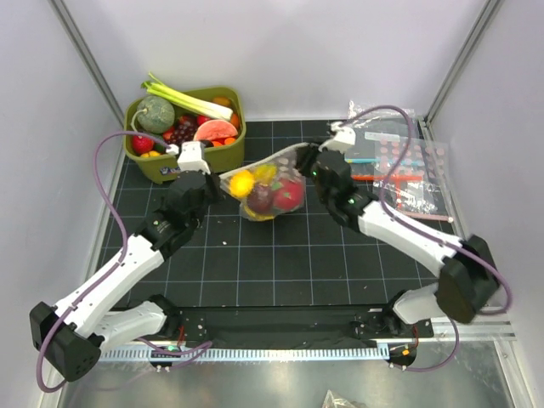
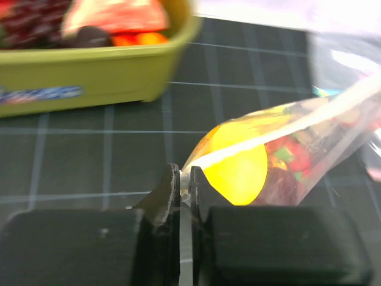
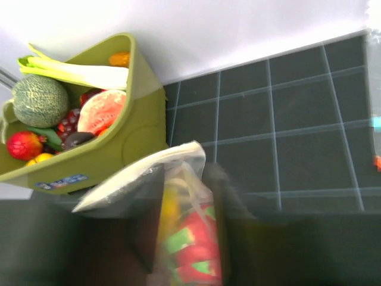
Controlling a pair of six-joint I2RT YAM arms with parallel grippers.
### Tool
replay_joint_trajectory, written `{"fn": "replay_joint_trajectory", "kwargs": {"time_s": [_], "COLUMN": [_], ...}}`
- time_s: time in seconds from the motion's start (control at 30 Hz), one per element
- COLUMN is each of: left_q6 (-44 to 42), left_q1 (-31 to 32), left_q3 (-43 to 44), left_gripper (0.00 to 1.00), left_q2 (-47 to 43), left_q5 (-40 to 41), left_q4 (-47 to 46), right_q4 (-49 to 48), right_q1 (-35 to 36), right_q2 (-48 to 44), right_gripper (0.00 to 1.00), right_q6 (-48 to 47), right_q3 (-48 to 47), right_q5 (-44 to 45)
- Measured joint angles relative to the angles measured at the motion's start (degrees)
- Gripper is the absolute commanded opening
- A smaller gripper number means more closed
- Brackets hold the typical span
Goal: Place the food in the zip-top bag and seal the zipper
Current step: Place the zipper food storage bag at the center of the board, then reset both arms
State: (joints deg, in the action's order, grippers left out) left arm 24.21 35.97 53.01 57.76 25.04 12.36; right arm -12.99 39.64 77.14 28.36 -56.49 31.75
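Observation:
The clear zip-top bag [image 1: 265, 191] hangs stretched between my two grippers above the mat. It holds food: a yellow round piece [image 1: 242, 183], a pink-red fruit [image 1: 287, 194] and a dark piece. My left gripper [image 1: 217, 180] is shut on the bag's left corner, at the end of the zipper; the left wrist view shows its jaws [image 2: 184, 177] pinching the strip [image 2: 286, 128] beside the yellow piece [image 2: 238, 170]. My right gripper [image 1: 308, 161] is opening to let go of the bag's right end. In the right wrist view its blurred fingers [image 3: 181, 179] straddle the bag's white mouth edge [image 3: 137, 176], with a red-and-green piece [image 3: 199, 250] inside.
A green bin [image 1: 183, 166] with more toy fruit and vegetables stands at the back left, close behind the left gripper; it also shows in the left wrist view [image 2: 89, 77] and the right wrist view [image 3: 137, 131]. Clear bags with pink-red dots [image 1: 408, 170] lie at the back right.

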Motion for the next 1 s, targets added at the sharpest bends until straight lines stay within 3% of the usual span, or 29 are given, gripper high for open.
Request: {"fn": "replay_joint_trajectory", "kwargs": {"time_s": [0.03, 0.07, 0.1, 0.23, 0.4, 0.57, 0.77, 1.0], "left_q6": [1.2, 2.5, 4.3, 9.7, 9.5, 6.1, 5.2, 5.9], "left_q1": [-0.7, -1.4, -2.2, -3.5, -0.6, 2.0, 2.2, 2.2], "left_q3": [0.0, 0.0, -0.3, -1.2, -2.9, -6.2, -8.7, -8.7], "left_gripper": [0.42, 0.96, 1.00, 1.00, 1.00, 1.00, 1.00, 1.00], "left_q2": [0.4, 0.8, 1.1, 0.8, -2.9, -7.5, -6.3, 1.7], "left_q5": [2.5, 5.0, 8.3, 16.4, 16.7, 7.4, -3.7, -11.6], "left_q4": [0.7, 1.5, 1.9, 3.1, 2.4, -2.8, -8.5, -11.2], "right_q4": [0.0, -0.2, 0.2, 2.7, 9.3, 17.0, 16.7, 17.4], "right_q1": [-0.1, -0.2, -0.3, -0.3, -0.3, -0.3, -0.4, -0.4], "right_q2": [3.3, 5.7, 8.9, 13.9, 10.3, -1.0, -17.7, -19.5], "right_gripper": [0.90, 0.95, 0.97, 1.00, 1.00, 1.00, 1.00, 1.00], "right_q6": [0.1, 0.3, -0.3, -1.3, -2.8, -1.6, 3.5, 8.3], "right_q3": [-3.1, -5.4, -8.5, -14.3, -13.8, -8.0, 7.0, 15.1], "right_q5": [-0.5, -1.1, -1.5, -1.9, -0.4, 2.3, 0.5, 0.7]}}
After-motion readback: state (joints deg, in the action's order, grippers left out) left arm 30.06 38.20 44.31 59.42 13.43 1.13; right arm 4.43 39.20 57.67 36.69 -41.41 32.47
